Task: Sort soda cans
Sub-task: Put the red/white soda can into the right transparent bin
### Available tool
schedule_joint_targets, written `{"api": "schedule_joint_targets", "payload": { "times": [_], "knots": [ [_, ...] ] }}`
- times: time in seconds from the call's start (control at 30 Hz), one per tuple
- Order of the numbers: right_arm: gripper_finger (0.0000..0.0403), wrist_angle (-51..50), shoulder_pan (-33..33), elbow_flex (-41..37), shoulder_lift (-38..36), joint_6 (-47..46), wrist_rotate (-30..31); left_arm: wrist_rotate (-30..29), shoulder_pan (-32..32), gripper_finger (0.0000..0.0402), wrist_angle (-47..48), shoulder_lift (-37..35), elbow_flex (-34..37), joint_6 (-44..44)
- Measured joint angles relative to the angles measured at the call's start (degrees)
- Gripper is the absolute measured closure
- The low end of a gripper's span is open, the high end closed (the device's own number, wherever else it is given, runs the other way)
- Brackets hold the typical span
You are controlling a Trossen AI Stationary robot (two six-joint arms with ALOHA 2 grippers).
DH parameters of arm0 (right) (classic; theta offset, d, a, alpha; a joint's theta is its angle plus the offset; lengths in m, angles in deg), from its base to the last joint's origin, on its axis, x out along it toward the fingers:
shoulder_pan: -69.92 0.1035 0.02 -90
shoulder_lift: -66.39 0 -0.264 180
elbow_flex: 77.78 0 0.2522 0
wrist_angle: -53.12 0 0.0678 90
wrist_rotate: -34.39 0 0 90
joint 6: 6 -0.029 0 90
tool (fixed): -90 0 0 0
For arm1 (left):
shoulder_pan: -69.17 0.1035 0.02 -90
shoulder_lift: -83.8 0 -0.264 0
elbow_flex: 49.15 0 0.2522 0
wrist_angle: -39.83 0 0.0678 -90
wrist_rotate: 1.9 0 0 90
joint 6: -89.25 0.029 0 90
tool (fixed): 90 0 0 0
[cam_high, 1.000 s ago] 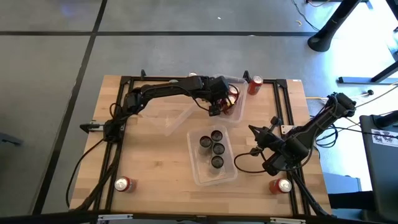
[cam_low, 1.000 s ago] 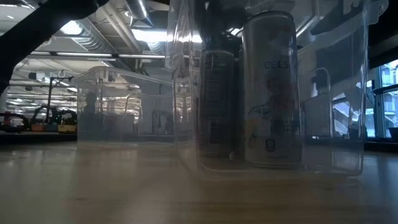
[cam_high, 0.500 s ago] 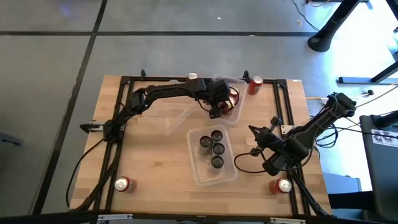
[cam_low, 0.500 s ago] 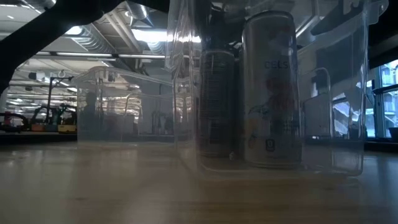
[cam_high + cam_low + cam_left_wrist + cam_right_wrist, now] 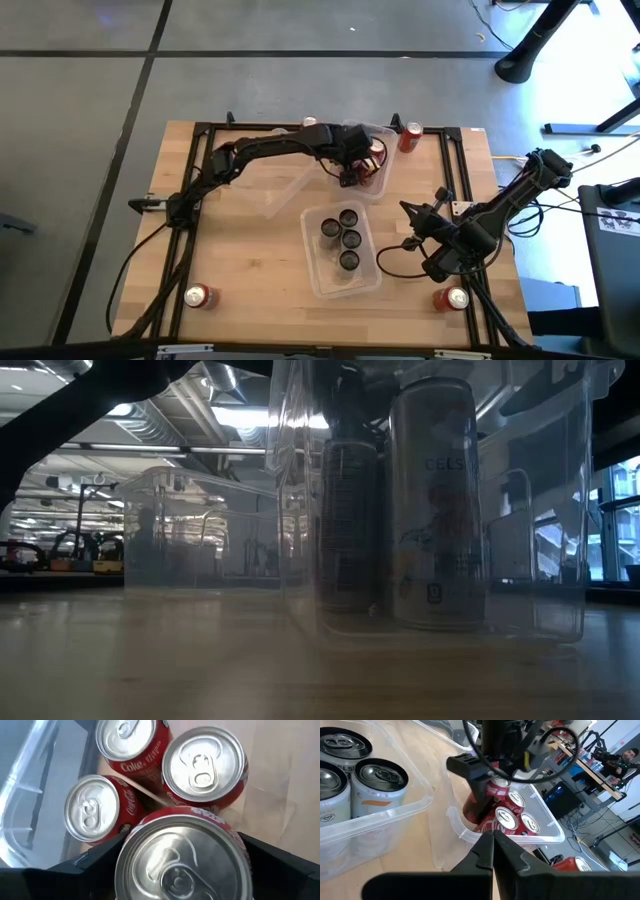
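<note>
L gripper: the left gripper [image 5: 352, 168] is over the far clear bin [image 5: 384, 181], at far-centre of the table. Fingers [image 5: 92, 861] are spread, one on each side of a red can [image 5: 184, 855]. In the left wrist view the can fills the gap between them; if the pads really touch it, I cannot tell.
Held-side can: stands upright, silver top up, inside the far bin, close beside the others.
Other red cans in far bin: three more upright, e.g. one [image 5: 205, 766] and one [image 5: 95, 810], packed close together with the first.
R gripper: the right gripper [image 5: 493, 836] waits at the right side of the table, near the edge, fingers pressed together, nothing between them. It points toward the far bin.
Near bin: the near clear bin [image 5: 335, 283] at table centre holds four dark-top cans [image 5: 345, 238], all upright, in a tight group.
Third bin: an empty-looking clear bin [image 5: 275, 190] lies left of the far bin, just beside it.
Loose red cans: one [image 5: 409, 137] at far-right by the frame, one [image 5: 310, 124] at far edge behind the L arm, one [image 5: 198, 296] near-left corner, one [image 5: 451, 298] near-right corner.
Table: wood top [image 5: 240, 260] with black frame rails.
</note>
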Motion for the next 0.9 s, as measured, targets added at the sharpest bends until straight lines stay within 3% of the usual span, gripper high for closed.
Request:
{"api": "schedule_joint_targets", "payload": {
  "times": [0.9],
  "knots": [
    [0.0400, 0.5, 0.0, 0.0, 0.0, -0.1, -1.2, 1.1, 0.5, 0.0068, 1.3, 1.2, -0.3, -0.7]
  ]
}}
